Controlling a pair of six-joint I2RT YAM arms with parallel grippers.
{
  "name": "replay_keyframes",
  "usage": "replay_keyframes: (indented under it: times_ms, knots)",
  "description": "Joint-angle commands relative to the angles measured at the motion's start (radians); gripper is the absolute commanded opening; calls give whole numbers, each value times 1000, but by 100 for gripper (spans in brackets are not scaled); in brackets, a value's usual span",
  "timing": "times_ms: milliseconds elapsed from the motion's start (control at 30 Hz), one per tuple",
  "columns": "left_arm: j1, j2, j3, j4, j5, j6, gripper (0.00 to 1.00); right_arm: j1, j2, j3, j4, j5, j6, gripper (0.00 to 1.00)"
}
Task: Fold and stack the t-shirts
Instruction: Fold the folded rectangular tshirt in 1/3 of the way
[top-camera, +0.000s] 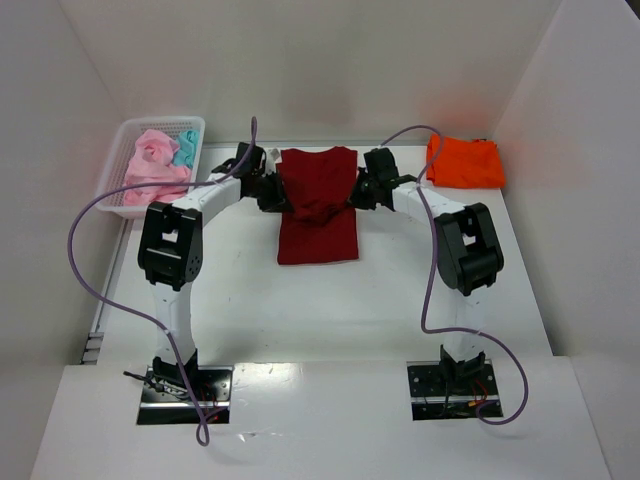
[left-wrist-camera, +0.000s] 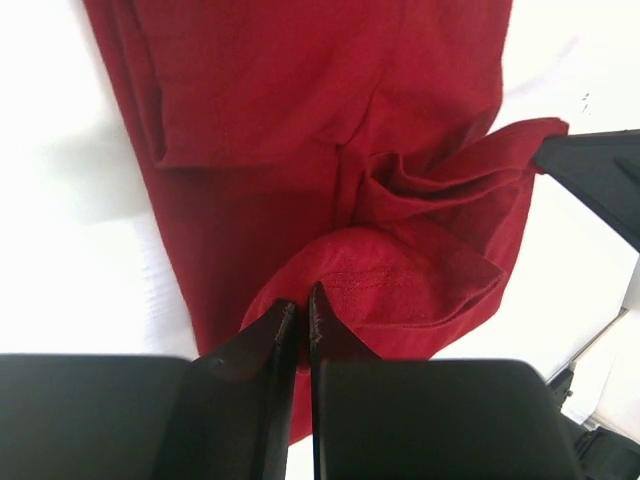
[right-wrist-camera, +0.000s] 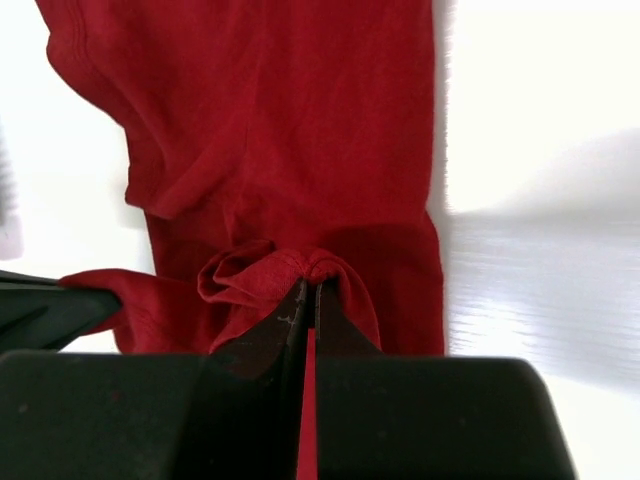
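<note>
Dark red t-shirt runs front to back; right gripper pinches its bunched middle, left gripper opposite, equally near, jaws almost together, hold unclear

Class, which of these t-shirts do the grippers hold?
The large dark red cloth t-shirt mid-table, pinched by left gripper and right gripper; the bright orange t-shirt lies far right, pink t-shirts and teal t-shirt sit in the white mesh basket.
</note>
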Motion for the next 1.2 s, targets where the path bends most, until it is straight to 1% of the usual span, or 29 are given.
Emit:
replay_keyframes:
  times_ms: [0, 133, 267, 300, 400, 433, 533, 600, 633, 667, 700, 767, 800, 833, 967, 1033, 1100, 1167]
  knots:
    - [2, 6, 51, 17, 14, 41, 12, -13, -86, -28, 36, 71, -11, 4]
    - [2, 17, 62, 7, 5, 50, 12, -31, -98, -39, 36, 73, -11, 4]
    - [2, 26, 71, 7, -19, 50, 12, -41, -77, -39, 45, 72, -11, 4]
    - [2, 26, 71, 7, -19, 50, 12, -41, -77, -39, 45, 62, -11, 6]
    - [12, 35, 71, 7, -19, 50, 19, -41, -54, -28, 45, 48, -21, 12]
    - [12, 46, 71, 7, -19, 50, 24, -41, -42, -28, 57, 37, -21, 18]
    - [12, 55, 71, 7, -19, 70, 30, -41, -33, -28, 85, 17, -30, 25]
    - [12, 64, 90, 7, -19, 80, 37, -41, -33, -18, 99, 17, -40, 35]
    - [12, 64, 90, 7, -19, 81, 42, -41, -23, -2, 99, 17, -51, 40]
    - [12, 64, 99, 7, -19, 81, 49, -41, -23, 7, 99, 17, -60, 51]
    - [24, 54, 99, 7, -29, 81, 57, -41, -23, 27, 99, 8, -60, 55]
    - [36, 41, 120, -2, -29, 91, 62, -41, -23, 51, 99, 8, -76, 61]
    - [36, 25, 120, -2, -38, 91, 67, -41, -23, 74, 99, 8, -99, 63]
    - [50, 0, 120, -2, -38, 102, 76, -41, -34, 84, 99, 17, -108, 63]
    - [85, -80, 131, 9, -29, 122, 87, -41, -101, 93, 99, 46, -146, 64]
    - [85, -129, 119, 20, -29, 137, 91, -41, -128, 84, 109, 11, -186, 64]
    - [85, -153, 94, 32, 25, 159, 91, -41, -140, 69, 109, -6, -198, 57]
    - [85, -176, 49, 67, 77, 168, 92, -41, -140, 42, 109, -6, -217, 45]
